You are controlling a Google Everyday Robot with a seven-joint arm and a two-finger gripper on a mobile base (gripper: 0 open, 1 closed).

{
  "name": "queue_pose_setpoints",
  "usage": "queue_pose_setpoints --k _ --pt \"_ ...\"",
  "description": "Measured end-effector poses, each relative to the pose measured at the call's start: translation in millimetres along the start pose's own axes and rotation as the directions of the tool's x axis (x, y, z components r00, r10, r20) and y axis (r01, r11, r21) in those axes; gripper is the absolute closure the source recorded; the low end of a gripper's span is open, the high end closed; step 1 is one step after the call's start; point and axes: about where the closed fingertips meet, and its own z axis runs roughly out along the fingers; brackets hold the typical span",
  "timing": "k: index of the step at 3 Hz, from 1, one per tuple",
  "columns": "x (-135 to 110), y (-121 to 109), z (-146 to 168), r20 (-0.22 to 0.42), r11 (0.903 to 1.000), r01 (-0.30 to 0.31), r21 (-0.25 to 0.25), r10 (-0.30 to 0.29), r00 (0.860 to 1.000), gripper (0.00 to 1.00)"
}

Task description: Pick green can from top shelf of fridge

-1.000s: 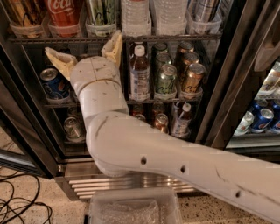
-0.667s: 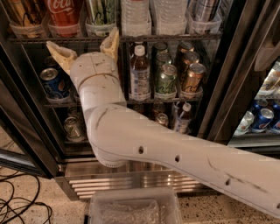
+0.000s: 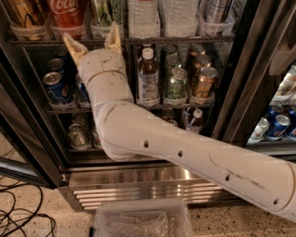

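Observation:
The fridge [image 3: 240, 78] stands open in front of me. The green can [image 3: 102, 10] stands in a clear holder on the top shelf [image 3: 185, 40], between a red Coca-Cola can [image 3: 69, 11] and a water bottle [image 3: 143, 16]; its top is cut off by the frame edge. My gripper [image 3: 92, 41] is open and empty, its tan fingers [image 3: 113, 37] pointing up at the front edge of the top shelf, just below the green can and the red can. My white arm [image 3: 185, 152] hides part of the middle and lower shelves.
The middle shelf holds blue cans [image 3: 53, 85], a bottle [image 3: 148, 76] and other cans [image 3: 203, 83]. The dark door frame [image 3: 259, 60] stands on the right. A clear plastic bin [image 3: 143, 220] lies on the floor below the base grille [image 3: 152, 190]. Cables [image 3: 18, 215] lie at lower left.
The gripper has moved a little, without rising, at the front edge of the top shelf, staying open. The arm has moved with it.

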Motion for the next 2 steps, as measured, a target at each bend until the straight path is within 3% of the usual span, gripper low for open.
queue_pose_setpoints --k 1,2 --pt "3 -19 2 -0.01 0.995 0.081 0.059 -0.081 0.997 0.35" --pt "3 -42 3 -0.029 0.9836 0.134 0.121 -0.131 0.991 0.34"
